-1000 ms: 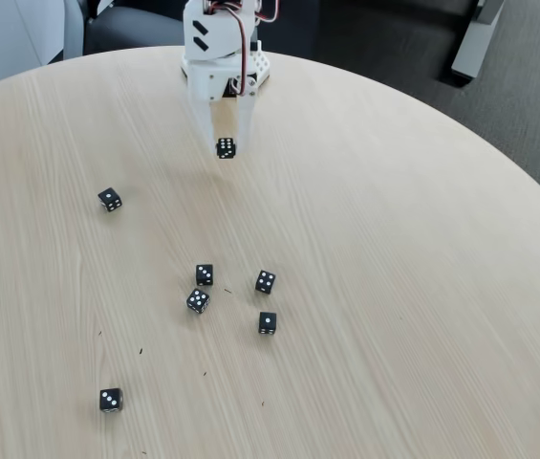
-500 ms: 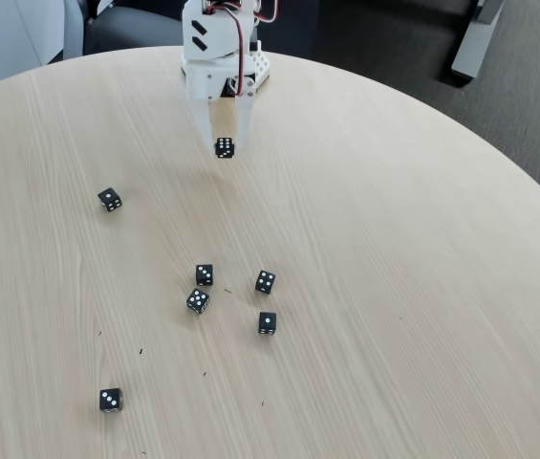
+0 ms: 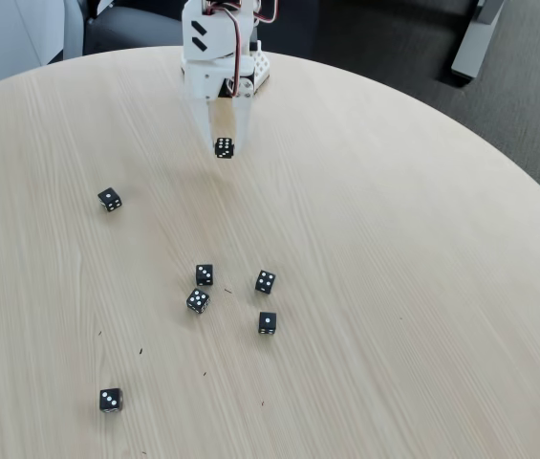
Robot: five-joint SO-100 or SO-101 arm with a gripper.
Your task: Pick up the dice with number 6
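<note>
At the top centre of the frame, the white arm's pincer (image 3: pixel 224 143) is clenched on the dice with number 6 (image 3: pixel 224 147), the small black cube pinched between its two pale fingers (image 3: pixel 199 120) and showing six white pips in two rows. The die appears to hang clear of the round wooden table (image 3: pixel 394 249), though from this angle I cannot be sure it is off the surface.

Lower down, six other black dice lie where they fell: one at the left (image 3: pixel 110 199), a loose cluster of four near the middle (image 3: pixel 205 274) (image 3: pixel 198 301) (image 3: pixel 265 281) (image 3: pixel 267 323), and one at the lower left (image 3: pixel 110 399), all well apart from the arm.

By the look of it, the pick is essentially made: the right die is in the grip. What seems left is a clear lift and a steady hold.
</note>
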